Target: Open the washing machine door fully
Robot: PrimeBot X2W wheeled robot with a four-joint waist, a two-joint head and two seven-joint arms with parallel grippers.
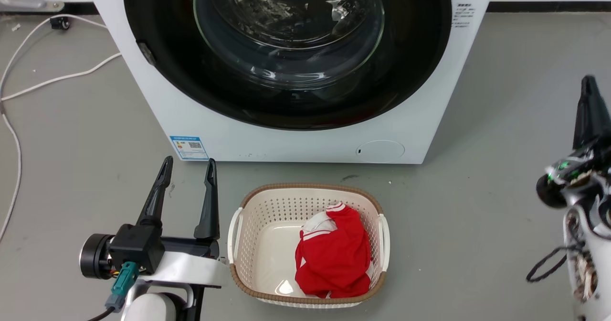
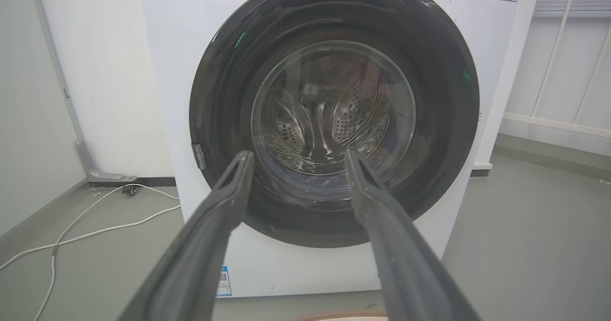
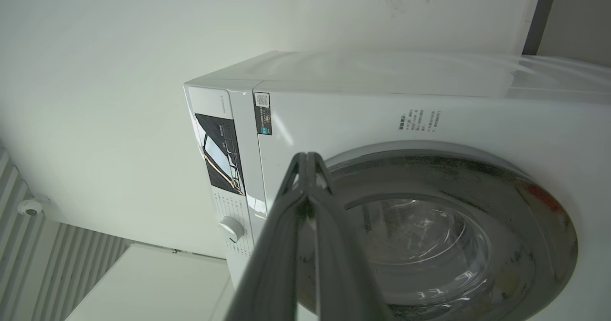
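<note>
The white washing machine [image 1: 296, 144] has its round black door [image 1: 415, 72] shut flush against its front. Before it sits a cream basket [image 1: 248, 225] holding a red garment [image 1: 334, 259]. The left tool [image 1: 189, 161], beside the basket, is spread wide and empty, while the right tool [image 1: 588, 80], far right, has its fingers pressed together on nothing.

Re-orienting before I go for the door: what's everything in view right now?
washing machine: one, white, straight ahead
washing machine door: one, glossy black, closed on its front
label: one, blue, front low left
filter cap: one, white, front low right
basket: one, cream, floor before machine
garment: one, red, in basket
cable: at least one, white, floor left
left gripper: one, dark, open beside basket
right gripper: one, dark, shut, far right
</note>
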